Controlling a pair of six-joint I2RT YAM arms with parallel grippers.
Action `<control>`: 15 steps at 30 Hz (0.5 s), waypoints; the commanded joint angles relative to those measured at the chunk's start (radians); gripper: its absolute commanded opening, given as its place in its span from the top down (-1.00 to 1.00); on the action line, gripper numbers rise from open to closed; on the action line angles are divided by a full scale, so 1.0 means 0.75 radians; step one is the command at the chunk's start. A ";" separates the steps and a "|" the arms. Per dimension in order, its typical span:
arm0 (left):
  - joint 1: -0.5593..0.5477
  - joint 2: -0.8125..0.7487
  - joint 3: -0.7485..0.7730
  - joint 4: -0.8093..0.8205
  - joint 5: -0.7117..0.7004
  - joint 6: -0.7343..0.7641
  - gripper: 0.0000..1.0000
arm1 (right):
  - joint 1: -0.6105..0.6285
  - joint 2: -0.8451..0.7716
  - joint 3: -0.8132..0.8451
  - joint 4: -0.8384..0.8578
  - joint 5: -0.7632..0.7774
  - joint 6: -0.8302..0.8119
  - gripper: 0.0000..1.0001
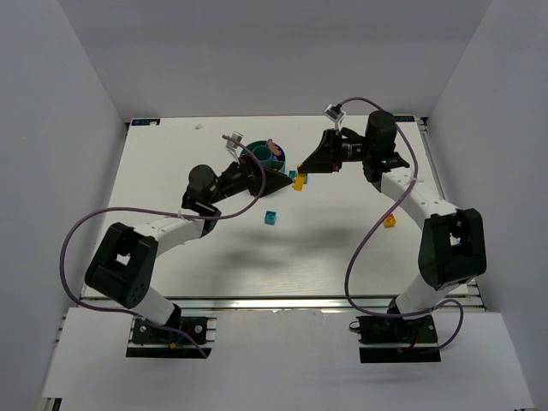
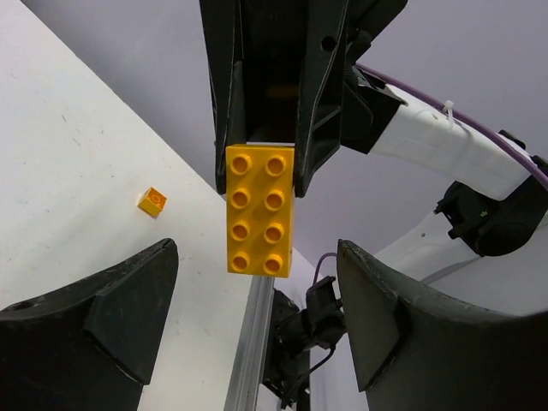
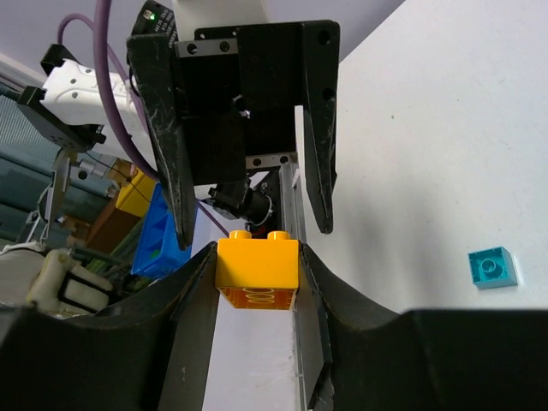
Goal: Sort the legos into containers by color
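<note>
My right gripper (image 3: pixel 257 257) is shut on a yellow-orange two-by-four brick (image 3: pixel 257 272) and holds it above the table just right of the teal divided bowl (image 1: pixel 259 159). My left gripper (image 2: pixel 257 250) is open, facing it, with its jaws either side of the brick's (image 2: pixel 259 210) free end and not touching it. In the top view both grippers meet at the brick (image 1: pixel 299 182). The left gripper's fingers (image 3: pixel 317 128) show beyond the brick in the right wrist view. A teal brick (image 1: pixel 271 218) and a small orange brick (image 1: pixel 390 221) lie on the table. Purple pieces (image 1: pixel 274 152) sit in the bowl.
A small teal piece (image 1: pixel 292 174) lies beside the bowl. The teal brick (image 3: pixel 492 267) and the small orange brick (image 2: pixel 152 201) also show in the wrist views. Purple cables hang from both arms. White walls enclose the table on three sides.
</note>
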 commanded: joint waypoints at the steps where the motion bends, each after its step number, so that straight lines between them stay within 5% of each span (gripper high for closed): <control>1: -0.010 0.014 0.015 0.054 0.033 -0.020 -0.68 | 0.005 -0.007 -0.014 0.186 -0.038 0.122 1.00; 15: -0.018 0.106 0.154 0.048 0.109 -0.032 -0.65 | 0.033 0.004 0.019 0.016 -0.045 -0.057 1.00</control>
